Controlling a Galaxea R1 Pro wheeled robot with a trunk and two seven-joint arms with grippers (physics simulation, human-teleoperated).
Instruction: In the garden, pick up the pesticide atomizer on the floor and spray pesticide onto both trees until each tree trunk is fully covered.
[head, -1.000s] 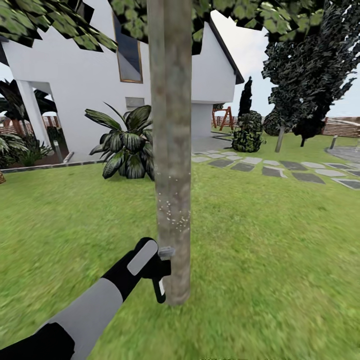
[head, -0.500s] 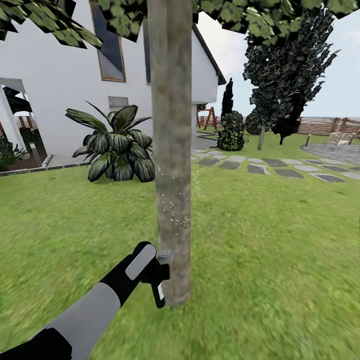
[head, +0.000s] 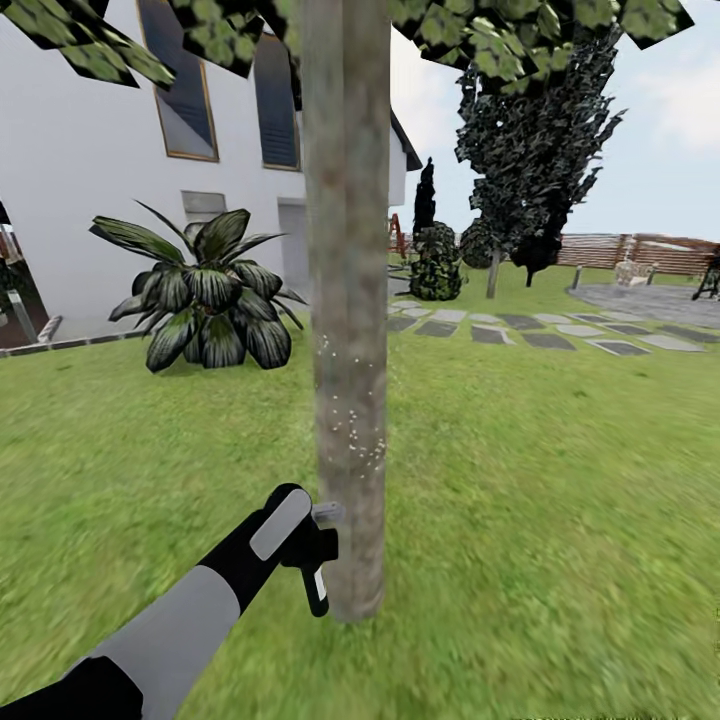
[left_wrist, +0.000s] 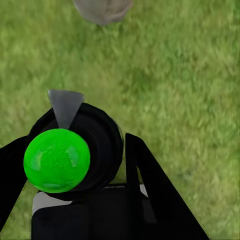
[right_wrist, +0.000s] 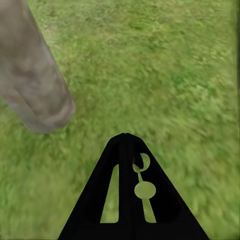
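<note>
here left tool clamps black round-bodied atomizer with green ball-shaped top beside mottled trunk; right tool closed.

Left arm is showing at lower left of the head frame: black shoulder-end segment, smooth light grey forearm sleeve, then a black wrist section carrying a flat grey oblong panel. Left gripper is looking matte black. In the left wrist frame, black wedge-shaped left gripper fingers are showing at bottom, a pale grey plate between them. Right gripper is appearing at bottom centre of the right wrist frame as a black triangular wedge with slot and round cutouts.
</note>
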